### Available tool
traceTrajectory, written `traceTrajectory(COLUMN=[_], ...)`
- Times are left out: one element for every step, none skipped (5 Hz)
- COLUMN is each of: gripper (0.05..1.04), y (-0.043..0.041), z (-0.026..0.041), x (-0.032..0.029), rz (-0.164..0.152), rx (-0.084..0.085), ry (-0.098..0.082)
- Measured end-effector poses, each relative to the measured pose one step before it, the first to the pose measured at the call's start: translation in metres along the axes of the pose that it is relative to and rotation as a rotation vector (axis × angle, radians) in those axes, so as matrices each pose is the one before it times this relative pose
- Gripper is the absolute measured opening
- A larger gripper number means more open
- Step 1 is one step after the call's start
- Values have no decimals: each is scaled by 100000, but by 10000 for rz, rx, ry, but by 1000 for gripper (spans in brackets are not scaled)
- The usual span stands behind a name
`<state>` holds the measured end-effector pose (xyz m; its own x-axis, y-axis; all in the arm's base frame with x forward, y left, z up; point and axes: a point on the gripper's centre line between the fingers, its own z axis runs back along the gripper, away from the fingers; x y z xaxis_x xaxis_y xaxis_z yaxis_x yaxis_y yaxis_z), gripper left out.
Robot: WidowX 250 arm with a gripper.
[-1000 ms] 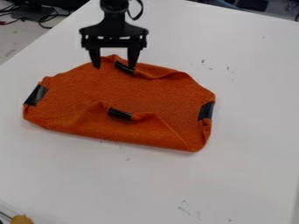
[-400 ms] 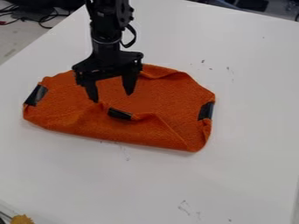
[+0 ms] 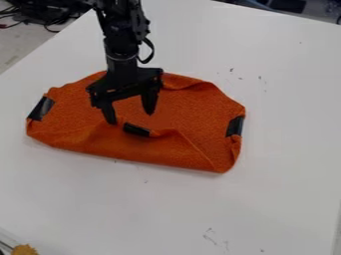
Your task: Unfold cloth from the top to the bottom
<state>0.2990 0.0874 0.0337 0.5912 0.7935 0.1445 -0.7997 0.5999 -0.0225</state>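
One white surface (image 3: 173, 209) carries everything. On it lies the orange cloth (image 3: 193, 109), nearer the surface's left edge than its right. The cloth is partly folded: a flap is turned in along its lower side, and its top right border is creased over.

Next in size is the black arm (image 3: 122, 47), coming in from the upper left. Its hand (image 3: 131, 118) hangs over the middle of the cloth, open, its two fingers apart with orange fabric seen between them. Whether the fingertips touch the fabric, I cannot tell.

Three black strips show on the cloth: the left strip (image 3: 41, 108), the right strip (image 3: 235, 126), and the middle strip (image 3: 136, 130) on the flap's raised border, near the hand.

Smallest is a mustard-coloured lump (image 3: 25, 250), cut off at the bottom left; whether a container holds it is unclear.
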Motion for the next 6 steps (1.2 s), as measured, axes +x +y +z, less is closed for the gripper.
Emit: traceTrajectory(gripper=[1001, 968, 693, 385, 174, 70], y=[528, 86, -31, 47, 18, 47], z=[-836, -457, -144, 0, -20, 59], x=[60, -216, -79, -56, 28, -14], rz=[325, -19, 29, -61, 53, 39], rx=[-233, -95, -62, 30, 25, 142], ry=[136, 64, -8, 35, -1, 17])
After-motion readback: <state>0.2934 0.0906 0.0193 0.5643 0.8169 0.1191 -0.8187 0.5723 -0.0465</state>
